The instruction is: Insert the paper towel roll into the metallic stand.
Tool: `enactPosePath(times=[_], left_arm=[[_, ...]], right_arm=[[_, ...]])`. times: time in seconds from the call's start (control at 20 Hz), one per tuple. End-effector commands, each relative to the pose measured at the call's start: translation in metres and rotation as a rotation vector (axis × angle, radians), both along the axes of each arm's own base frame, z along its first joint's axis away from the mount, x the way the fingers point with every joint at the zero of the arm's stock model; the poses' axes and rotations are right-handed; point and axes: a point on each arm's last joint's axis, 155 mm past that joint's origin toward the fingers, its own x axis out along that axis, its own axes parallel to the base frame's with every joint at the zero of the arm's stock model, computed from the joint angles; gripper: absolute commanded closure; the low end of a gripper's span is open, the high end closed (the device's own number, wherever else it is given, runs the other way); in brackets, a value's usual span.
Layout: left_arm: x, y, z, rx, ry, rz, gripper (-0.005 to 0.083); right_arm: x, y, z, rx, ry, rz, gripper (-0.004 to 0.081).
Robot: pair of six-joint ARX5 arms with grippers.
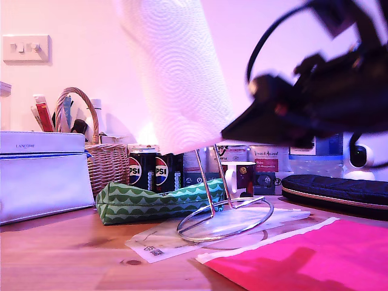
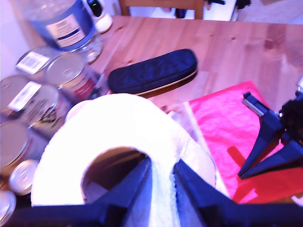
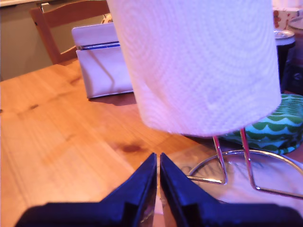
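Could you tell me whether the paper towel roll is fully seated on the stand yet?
Not yet: the paper towel roll hangs tilted partway down the metallic stand, with bare wire showing below it.

1. white pouch (image 1: 42, 176), at the exterior view's left: the word "lancome" is printed in small letters near its top edge.
2. two dark cans (image 1: 145, 171) behind the green patterned pouch (image 1: 159, 201) in the exterior view: each shows the letters "psi" beside a round red, white and blue emblem; the rest of the word is hidden.
3. tin (image 1: 267, 165) behind the white mug (image 1: 238, 177): script lettering present, too small to read.
4. tin labels in the first wrist view: barcode only, text blurred.
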Motion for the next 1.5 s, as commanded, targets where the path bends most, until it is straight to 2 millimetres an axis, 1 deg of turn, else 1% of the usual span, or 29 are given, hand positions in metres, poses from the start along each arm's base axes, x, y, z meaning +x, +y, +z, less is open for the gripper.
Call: enactPosePath(times=[0.0, 0.1, 0.15, 0.2, 0.3, 0.4, 0.55, 0.65, 0.7, 0.8, 0.9, 0.95, 1.05, 1.1, 1.25, 1.3, 1.4, 1.45], left_arm=[[-0.002, -0.011, 0.001, -0.007, -0.007, -0.025, 0.0795], [-0.003, -0.016, -0.005, 0.008, 0.0, -0.034, 0.0795], [-0.004, -0.019, -0.009, 0.018, 0.006, -0.038, 0.0795], [-0.003, -0.021, -0.014, 0.033, 0.009, -0.038, 0.0795], [-0.002, -0.028, -0.021, 0.05, 0.003, -0.052, 0.0795], [0.0, -0.032, -0.028, 0.063, 0.005, -0.065, 0.0795], [0.005, -0.037, -0.039, 0.076, 0.022, -0.066, 0.0795], [0.008, -0.039, -0.042, 0.076, 0.023, -0.066, 0.0795], [0.008, -0.039, -0.042, 0.076, 0.023, -0.065, 0.0794], [0.008, -0.039, -0.042, 0.077, 0.024, -0.066, 0.0794], [0.007, -0.039, -0.043, 0.08, 0.029, -0.065, 0.0794], [0.007, -0.038, -0.044, 0.084, 0.033, -0.065, 0.0794], [0.005, -0.038, -0.045, 0.088, 0.038, -0.069, 0.0794], [0.004, -0.039, -0.045, 0.088, 0.038, -0.072, 0.0794], [0.0, -0.039, -0.048, 0.097, 0.048, -0.077, 0.0794], [0.0, -0.038, -0.049, 0.1, 0.053, -0.077, 0.0794], [0.0, -0.038, -0.049, 0.101, 0.054, -0.078, 0.0794], [-0.001, -0.038, -0.049, 0.102, 0.053, -0.079, 0.0794]], right_arm=[[-0.004, -0.007, 0.001, -0.028, -0.006, -0.013, 0.0783], [-0.007, -0.018, 0.005, -0.055, -0.01, -0.036, 0.0783], [-0.011, -0.022, 0.011, -0.056, -0.016, -0.04, 0.0783], [-0.013, -0.031, 0.009, -0.078, -0.002, -0.066, 0.0783], [-0.02, -0.044, 0.016, -0.093, -0.013, -0.093, 0.0783], [-0.027, -0.057, 0.026, -0.083, -0.029, -0.12, 0.0783], [-0.038, -0.072, 0.045, -0.01, -0.035, -0.153, 0.0783], [-0.045, -0.079, 0.051, 0.006, -0.044, -0.158, 0.0783], [-0.046, -0.085, 0.05, -0.001, -0.044, -0.172, 0.0783], [-0.042, -0.101, 0.048, -0.02, -0.052, -0.254, 0.0783], [-0.032, -0.118, 0.054, -0.018, -0.08, -0.356, 0.0783], [-0.029, -0.125, 0.054, -0.024, -0.085, -0.39, 0.0783], [-0.026, -0.131, 0.053, -0.04, -0.09, -0.415, 0.0783], [-0.021, -0.139, 0.055, -0.04, -0.101, -0.454, 0.0783], [-0.01, -0.167, 0.072, 0.051, -0.115, -0.589, 0.0783], [-0.009, -0.172, 0.076, 0.09, -0.11, -0.603, 0.0783], [-0.007, -0.179, 0.076, 0.121, -0.093, -0.619, 0.0783], [-0.005, -0.184, 0.071, 0.129, -0.064, -0.636, 0.0783]])
